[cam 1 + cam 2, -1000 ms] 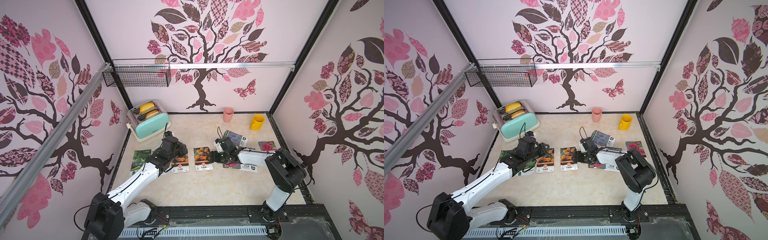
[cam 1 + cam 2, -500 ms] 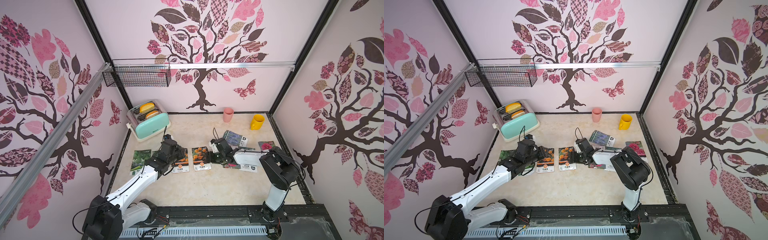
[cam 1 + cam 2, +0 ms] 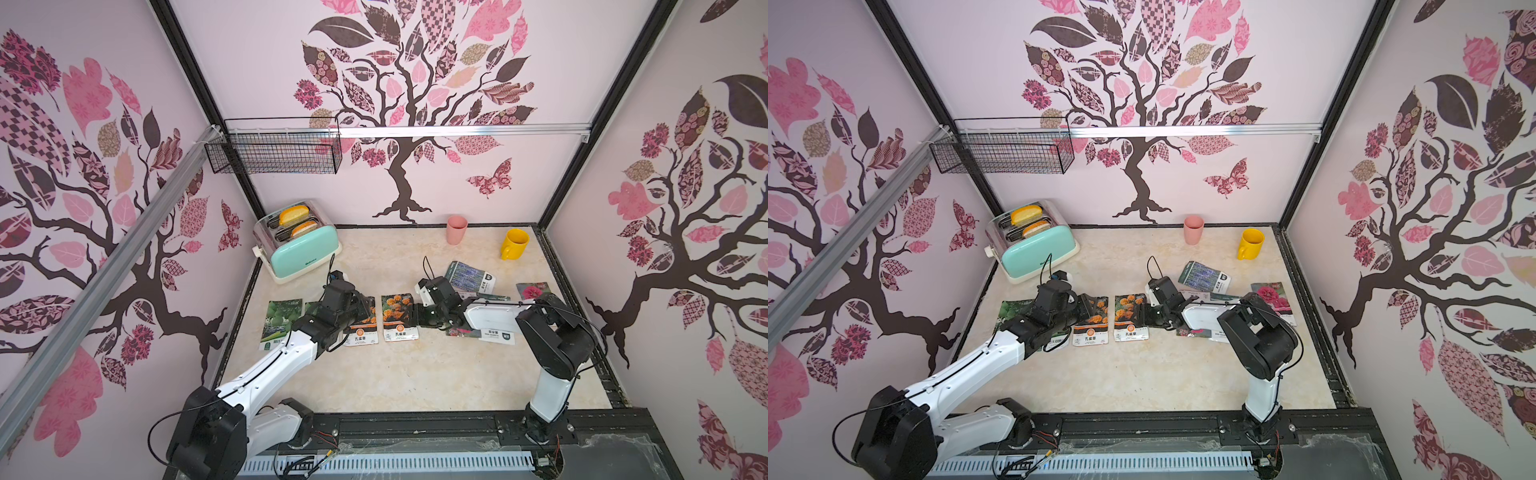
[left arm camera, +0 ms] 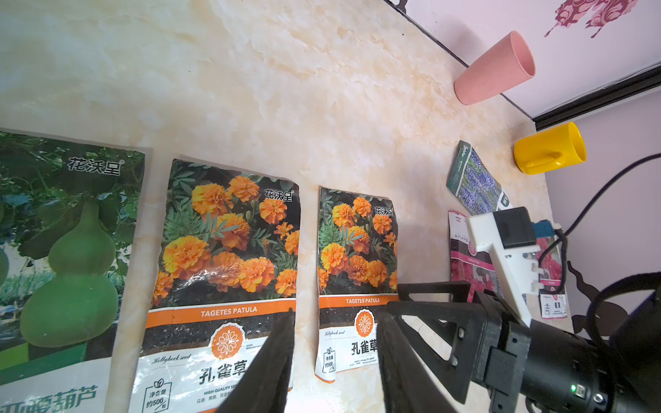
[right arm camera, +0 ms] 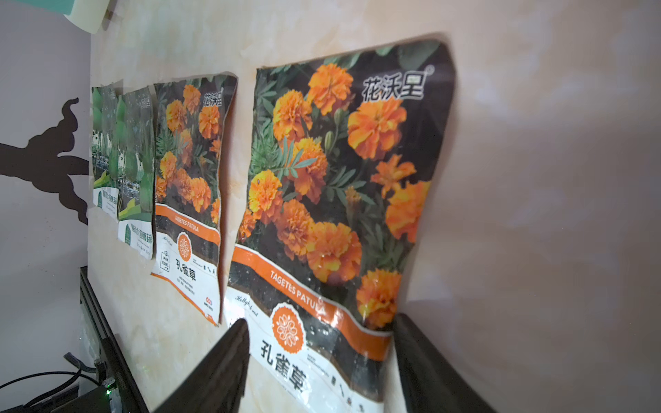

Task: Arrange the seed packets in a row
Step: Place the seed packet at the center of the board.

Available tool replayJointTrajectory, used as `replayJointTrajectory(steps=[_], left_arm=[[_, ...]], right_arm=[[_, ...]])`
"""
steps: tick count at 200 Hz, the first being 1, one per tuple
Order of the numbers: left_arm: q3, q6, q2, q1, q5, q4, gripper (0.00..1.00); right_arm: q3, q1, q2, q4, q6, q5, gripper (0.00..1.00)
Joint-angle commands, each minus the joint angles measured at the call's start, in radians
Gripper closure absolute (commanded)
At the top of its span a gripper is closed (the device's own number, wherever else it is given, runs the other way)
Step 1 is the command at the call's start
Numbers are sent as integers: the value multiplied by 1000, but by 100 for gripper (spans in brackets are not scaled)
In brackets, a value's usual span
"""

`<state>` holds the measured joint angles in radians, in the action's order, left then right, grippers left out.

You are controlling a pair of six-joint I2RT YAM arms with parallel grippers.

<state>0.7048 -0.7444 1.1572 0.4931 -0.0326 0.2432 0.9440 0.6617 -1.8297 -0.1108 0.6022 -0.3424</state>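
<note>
Near the left wall lie two green gourd seed packets point(image 3: 279, 320), then two orange marigold packets point(image 4: 221, 243) point(image 4: 357, 250), side by side in a row. My left gripper point(image 4: 336, 314) hovers open over the gap between the marigold packets, holding nothing. My right gripper point(image 5: 320, 321) is low and open, its fingers astride the right-hand marigold packet's point(image 5: 339, 178) near edge. Behind the right arm a lavender packet point(image 3: 467, 275) and a magenta flower packet point(image 3: 532, 290) lie askew. Another packet point(image 3: 494, 336) is partly hidden under that arm.
A mint toaster point(image 3: 301, 249) stands at the back left. A pink cup point(image 3: 457, 229) and a yellow mug point(image 3: 514, 244) stand by the back wall. A wire basket point(image 3: 274, 147) hangs on the wall above the toaster.
My right gripper has slid left, and the right-hand marigold packet has shifted slightly left with it, closer to its twin. The left arm has hardly moved.
</note>
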Motion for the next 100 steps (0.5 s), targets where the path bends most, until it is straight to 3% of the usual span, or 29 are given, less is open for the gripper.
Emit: replayJointTrajectory(steps=[1,63,100], left_arm=[[-13,-5,8,-4,7,-23,59],[-14,-2,31,-4,2,-36,59],[30,42,121,2,56,-42,54]], right_arm=[[2,19,-42,73,8,7,33],[8,18,-9,97,-23,44,29],[-31,-55,183,165,-85,88,21]])
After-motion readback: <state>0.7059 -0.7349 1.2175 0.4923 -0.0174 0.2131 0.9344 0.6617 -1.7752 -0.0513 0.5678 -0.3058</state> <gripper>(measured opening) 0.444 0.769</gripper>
